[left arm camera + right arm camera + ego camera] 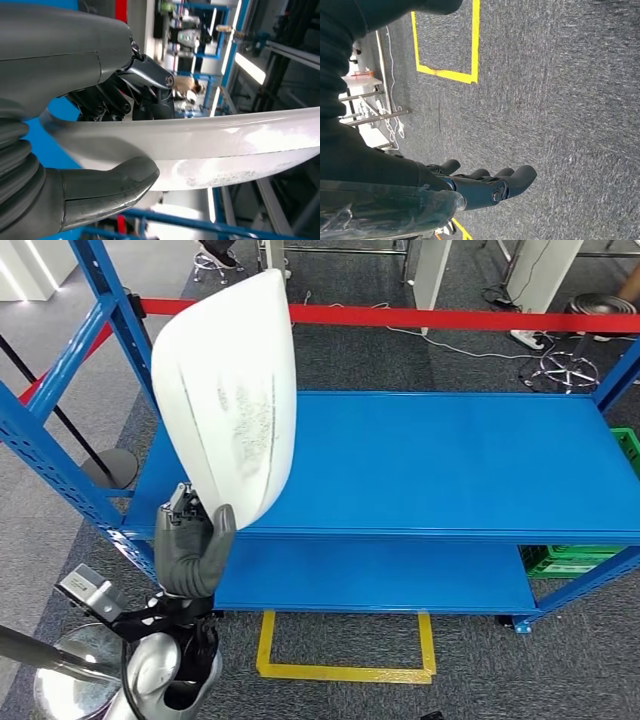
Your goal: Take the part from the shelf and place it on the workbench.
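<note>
While left hand (189, 545) grips its lower end | part (230, 390) upright, long axis vertical | right hand (486, 186) empty, fingers straight

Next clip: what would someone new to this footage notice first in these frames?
First, the big white curved part, held up by its lower edge in the left hand, in front of the left end of the blue shelf. Next, the shelf's bare top level, with a red barrier tape stretched behind it. The right hand hangs over grey carpet marked with yellow tape, holding nothing.
</note>
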Available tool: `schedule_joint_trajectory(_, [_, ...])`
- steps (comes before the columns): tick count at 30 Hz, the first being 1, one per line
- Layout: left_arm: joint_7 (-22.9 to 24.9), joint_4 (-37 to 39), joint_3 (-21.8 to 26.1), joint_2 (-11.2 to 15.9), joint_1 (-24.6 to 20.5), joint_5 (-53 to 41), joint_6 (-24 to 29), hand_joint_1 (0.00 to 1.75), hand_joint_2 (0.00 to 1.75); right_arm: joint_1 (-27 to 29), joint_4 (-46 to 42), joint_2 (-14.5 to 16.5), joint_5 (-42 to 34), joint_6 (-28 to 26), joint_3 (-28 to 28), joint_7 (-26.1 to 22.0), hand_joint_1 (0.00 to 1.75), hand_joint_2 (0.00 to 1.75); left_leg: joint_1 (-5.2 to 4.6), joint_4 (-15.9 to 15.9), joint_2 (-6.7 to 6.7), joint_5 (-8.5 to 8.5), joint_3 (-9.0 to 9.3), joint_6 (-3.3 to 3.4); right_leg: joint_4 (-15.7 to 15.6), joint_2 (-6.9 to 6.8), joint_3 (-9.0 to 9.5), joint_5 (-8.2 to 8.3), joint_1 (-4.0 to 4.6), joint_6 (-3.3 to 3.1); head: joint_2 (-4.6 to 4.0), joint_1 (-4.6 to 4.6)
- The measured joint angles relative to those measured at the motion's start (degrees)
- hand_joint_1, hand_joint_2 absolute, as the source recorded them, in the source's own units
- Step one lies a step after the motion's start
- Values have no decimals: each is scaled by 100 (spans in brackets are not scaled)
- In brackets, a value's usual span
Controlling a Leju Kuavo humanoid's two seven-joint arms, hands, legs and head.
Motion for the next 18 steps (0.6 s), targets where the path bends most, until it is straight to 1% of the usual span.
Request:
schedule_joint_trajectory(2, [-25,-17,-22,14,14,338,-383,175,175,0,0,0,-9,-4,0,-52,0,175,0,0,0,0,0,0,0,0,0,0,0,0,0,1])
schedule_joint_trajectory(4, [-66,-27,-50,38,28,696,-924,175,175,1,0,0,-32,-8,-1,-178,0,175,0,0,0,0,0,0,0,1,0,0,0,0,0,1])
schedule_joint_trajectory(6, [-178,-46,-67,62,43,831,-1397,175,175,-1,0,0,-118,9,-13,-407,0,175,0,0,0,0,0,0,0,1,1,0,0,0,0,1])
schedule_joint_trajectory(8, [-377,-84,-63,89,83,704,-1678,175,175,-3,0,0,-271,76,-46,-787,0,175,0,0,0,0,0,0,0,1,1,1,0,0,0,-1])
schedule_joint_trajectory(11, [-725,-160,-12,128,177,438,-1884,175,175,-4,0,0,-498,319,-131,-1536,0,175,1,0,0,0,0,0,0,1,1,0,0,0,0,0])
schedule_joint_trajectory(13, [-820,-214,24,145,228,344,-1952,175,175,-9,0,0,-604,479,-179,-1921,0,175,1,0,0,0,0,0,0,-1,1,0,0,0,0,0])
schedule_joint_trajectory(15, [-835,-257,45,158,264,308,-1976,175,175,-16,0,0,-652,554,-219,-2084,0,175,1,0,0,0,0,0,0,-1,1,0,1,-1,0,1])
schedule_joint_trajectory(18, [-845,-293,70,174,300,296,-1992,175,175,-15,0,0,-664,583,-269,-2125,0,175,1,0,0,0,0,0,0,-1,1,0,0,-1,0,0])
